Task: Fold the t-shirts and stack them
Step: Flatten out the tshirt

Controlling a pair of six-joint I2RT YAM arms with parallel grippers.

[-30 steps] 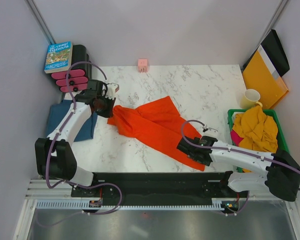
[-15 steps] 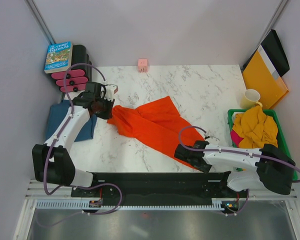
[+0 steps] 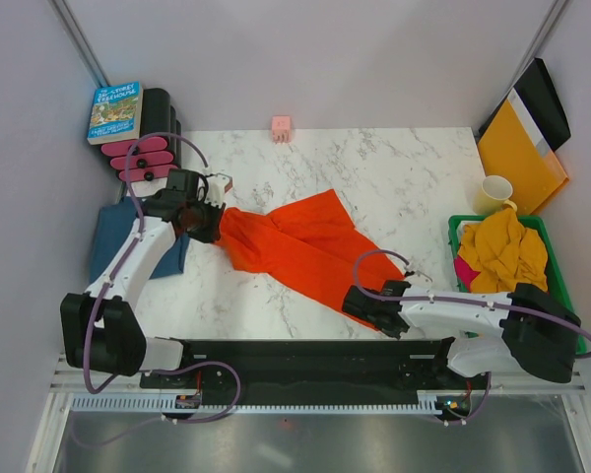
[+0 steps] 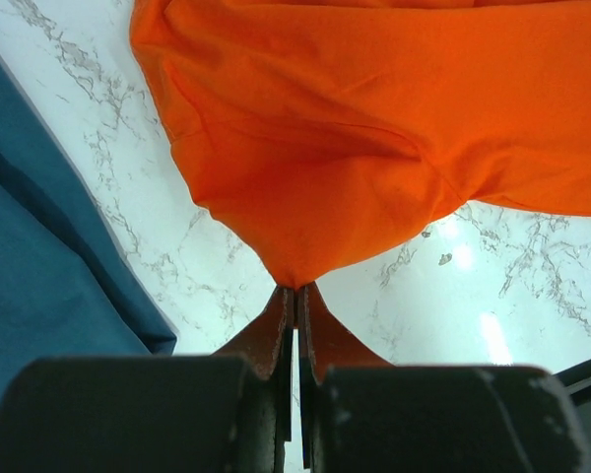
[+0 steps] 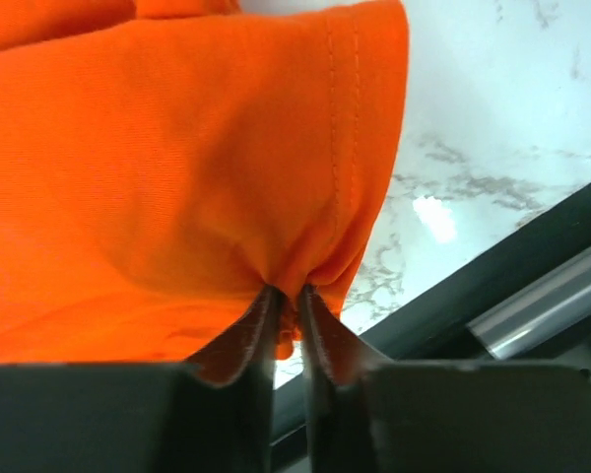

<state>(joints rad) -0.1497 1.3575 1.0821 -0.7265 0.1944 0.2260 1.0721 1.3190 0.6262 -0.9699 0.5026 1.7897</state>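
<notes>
Left hand (image 3: 205, 219): jaws pressed together, pinching the left tip of the orange-red t-shirt (image 3: 295, 241). The dark teal t-shirt (image 3: 106, 235) lies flat just left of this hand. The orange-red t-shirt stretches across the desk (image 3: 404, 177) from far left to near right.

Right hand (image 3: 366, 305): jaws narrow, with the shirt's stitched near-right hem corner bunched between them, close to the desk's near edge.
</notes>
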